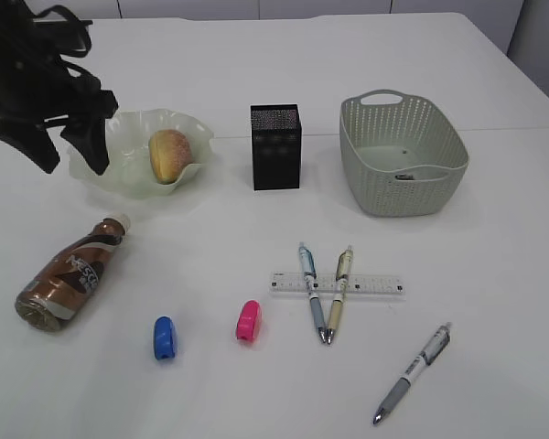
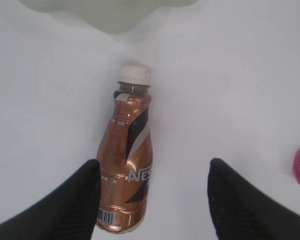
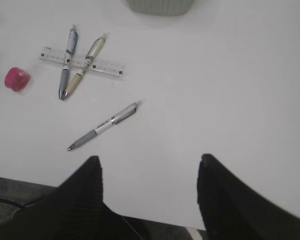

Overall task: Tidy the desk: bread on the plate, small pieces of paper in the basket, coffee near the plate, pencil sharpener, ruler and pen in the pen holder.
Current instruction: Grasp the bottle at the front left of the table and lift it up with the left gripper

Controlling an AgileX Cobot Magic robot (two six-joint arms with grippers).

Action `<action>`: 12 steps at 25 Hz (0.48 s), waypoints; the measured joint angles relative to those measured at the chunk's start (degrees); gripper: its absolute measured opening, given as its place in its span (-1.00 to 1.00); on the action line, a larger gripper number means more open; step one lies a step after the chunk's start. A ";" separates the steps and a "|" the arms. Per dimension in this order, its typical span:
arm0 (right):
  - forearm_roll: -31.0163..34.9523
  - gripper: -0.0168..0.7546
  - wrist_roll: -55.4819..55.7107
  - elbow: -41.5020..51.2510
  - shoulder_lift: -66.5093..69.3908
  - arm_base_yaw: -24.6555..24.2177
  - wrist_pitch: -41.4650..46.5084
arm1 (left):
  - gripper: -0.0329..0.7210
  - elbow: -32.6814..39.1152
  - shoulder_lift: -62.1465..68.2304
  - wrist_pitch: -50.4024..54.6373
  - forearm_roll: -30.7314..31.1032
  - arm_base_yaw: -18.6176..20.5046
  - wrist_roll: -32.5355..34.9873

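The bread (image 1: pixel 169 154) is seen lying in the wavy green plate (image 1: pixel 119 174) at the far left of the worktop (image 1: pixel 494 274); the coffee bottle (image 1: pixel 70 273) is laid on its side in front of the plate, cap towards it, and apart from it. The left hand (image 1: pixel 69 151) is held above the plate's left edge with its fingers (image 2: pixel 72 200) spread apart and nothing between them; in the left wrist view the bottle is seen beneath it. The right hand (image 3: pixel 147 195) is likewise held apart, empty, over bare worktop near the grey pen (image 3: pixel 104 125). The black pen holder (image 1: pixel 275 146) is stood between plate and basket (image 1: pixel 403 155). Two pens (image 1: pixel 325 293) are crossed over the ruler (image 1: pixel 375 284); the pink sharpener (image 1: pixel 249 321) and blue sharpener (image 1: pixel 165 337) are set left of them, nothing being stacked upon either.
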 joint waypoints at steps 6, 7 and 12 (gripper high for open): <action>0.16 0.26 0.00 4.25 -1.58 0.00 0.44 | 0.38 0.00 4.88 -0.40 0.28 0.00 0.13; 0.27 0.26 0.00 4.53 -1.58 0.00 0.44 | 0.38 0.00 5.45 -0.50 0.37 0.00 0.13; 0.37 0.26 0.00 4.92 -1.58 0.00 0.44 | 0.38 0.00 6.42 -0.73 0.42 0.00 0.13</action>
